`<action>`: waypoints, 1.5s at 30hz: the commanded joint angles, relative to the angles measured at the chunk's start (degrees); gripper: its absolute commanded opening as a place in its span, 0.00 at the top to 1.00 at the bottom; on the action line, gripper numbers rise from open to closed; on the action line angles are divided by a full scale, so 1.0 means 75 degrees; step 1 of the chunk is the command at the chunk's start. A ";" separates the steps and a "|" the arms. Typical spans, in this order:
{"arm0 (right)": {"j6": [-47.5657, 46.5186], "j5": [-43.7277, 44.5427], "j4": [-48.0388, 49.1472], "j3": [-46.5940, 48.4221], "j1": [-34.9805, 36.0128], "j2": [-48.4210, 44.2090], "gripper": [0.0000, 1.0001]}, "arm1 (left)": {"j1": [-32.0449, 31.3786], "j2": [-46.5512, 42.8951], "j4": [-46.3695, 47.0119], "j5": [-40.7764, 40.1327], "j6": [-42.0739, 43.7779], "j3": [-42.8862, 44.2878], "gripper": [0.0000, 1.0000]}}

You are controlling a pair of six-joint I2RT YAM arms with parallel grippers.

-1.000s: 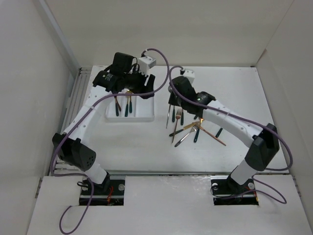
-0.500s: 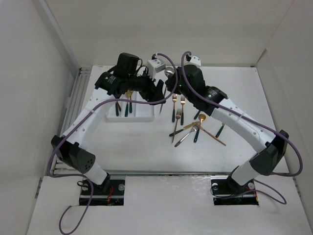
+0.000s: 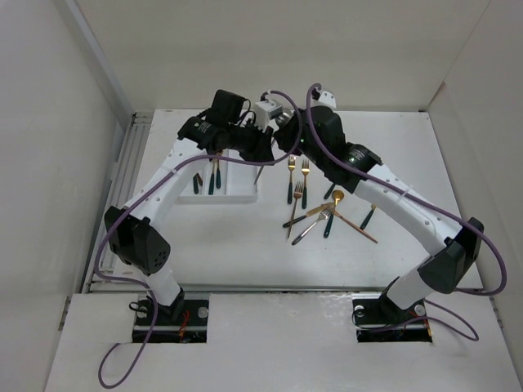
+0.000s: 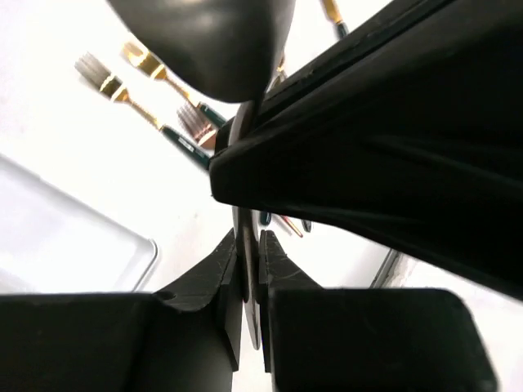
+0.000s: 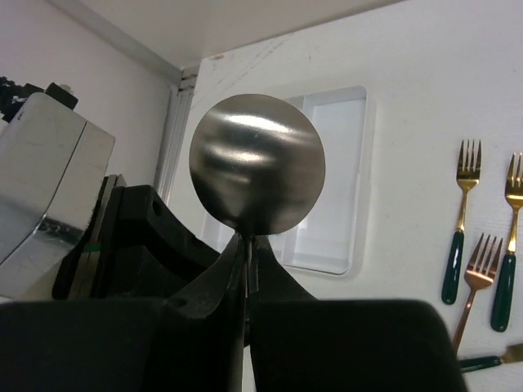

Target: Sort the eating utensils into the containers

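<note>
A silver spoon point(image 5: 257, 172) is held in the air between the two arms, bowl up. My right gripper point(image 5: 248, 245) is shut on its thin neck just below the bowl. My left gripper point(image 4: 248, 241) is shut on the spoon's silver handle point(image 4: 248, 278), right against the right gripper. In the top view both grippers, left point(image 3: 263, 147) and right point(image 3: 283, 135), meet above the right end of the white tray point(image 3: 242, 193). A few dark-handled utensils point(image 3: 214, 175) lie in the tray. Other forks point(image 3: 298, 175) and several crossed utensils point(image 3: 327, 216) lie on the table.
The tray point(image 5: 350, 245) sits at the back left of the white table, with side walls close around the workspace. Three gold forks point(image 5: 462, 220) lie just right of the tray. Purple cables loop off both arms.
The right arm lifted the spoon higher. The left arm swung right from over the tray, opened, and has shut on the spoon's handle.
</note>
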 commanded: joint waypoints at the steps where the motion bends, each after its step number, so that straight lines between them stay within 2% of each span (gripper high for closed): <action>1: 0.0112 -0.0212 0.0520 0.0063 0.0009 -0.0305 1.00 | -0.0019 -0.0203 0.0597 0.0040 -0.0093 0.0310 1.00; 5: 0.0112 -0.0293 0.0520 0.0063 -0.0061 -0.0141 1.00 | 0.0226 -0.0203 0.0597 0.0039 -0.0363 0.0148 1.00; 6: 0.0182 -0.0398 0.0520 0.0063 -0.0062 -0.0048 0.96 | 0.0331 -0.0203 0.0597 0.0039 -0.0561 0.0065 1.00; 7: 0.0264 -0.0399 0.0520 0.0063 -0.0166 0.0034 0.85 | 0.0425 -0.0203 0.0597 -0.0042 -0.0644 -0.0029 1.00; 9: 0.0264 -0.0563 0.0450 -0.0018 -0.0354 0.0035 0.69 | 0.0776 -0.0110 0.0597 -0.0125 -0.0797 -0.0309 1.00; 10: 0.0346 -0.0563 0.0531 -0.0019 -0.0355 0.0035 0.47 | 0.0905 -0.0109 0.0597 -0.0195 -0.0867 -0.0392 1.00; 13: 0.0346 -0.0634 0.0614 -0.0171 -0.0566 0.0035 0.26 | 0.1503 0.0159 0.0667 -0.0440 -0.1089 -0.0615 1.00; 15: 0.0346 -0.0634 0.0684 -0.0171 -0.0717 0.0035 0.24 | 0.1923 0.0486 0.0667 -0.0872 -0.1090 -0.0616 1.00; 22: -0.0040 -0.0564 0.0684 -0.0242 -0.0859 0.0199 0.24 | 0.2511 0.1845 0.0584 -0.3040 -0.0903 -0.0370 1.00; 29: -0.0111 -0.0727 0.0462 -0.0171 -0.1092 0.0433 0.24 | 0.2700 0.3053 0.0655 -0.3370 -0.0972 0.0087 1.00; 36: -0.0111 -0.0798 0.0321 -0.0171 -0.1245 0.0504 0.24 | 0.2700 0.3371 0.0738 -0.3301 -0.1043 0.0005 1.00; 37: -0.0111 -0.0798 0.0321 -0.0171 -0.1245 0.0504 0.24 | 0.2700 0.3464 0.0738 -0.3301 -0.1043 0.0005 0.98; 38: -0.0111 -0.0798 0.0321 -0.0171 -0.1245 0.0504 0.24 | 0.2700 0.3465 0.0738 -0.3301 -0.1043 0.0098 0.90; 41: -0.0111 -0.0798 0.0251 -0.0171 -0.1245 0.0504 0.24 | 0.2700 0.3535 0.0668 -0.3301 -0.1043 0.0170 0.84; 45: -0.0180 -0.0868 0.0076 -0.0171 -0.1315 0.0574 0.24 | 0.2700 0.3535 0.0516 -0.3301 -0.1113 0.0263 0.72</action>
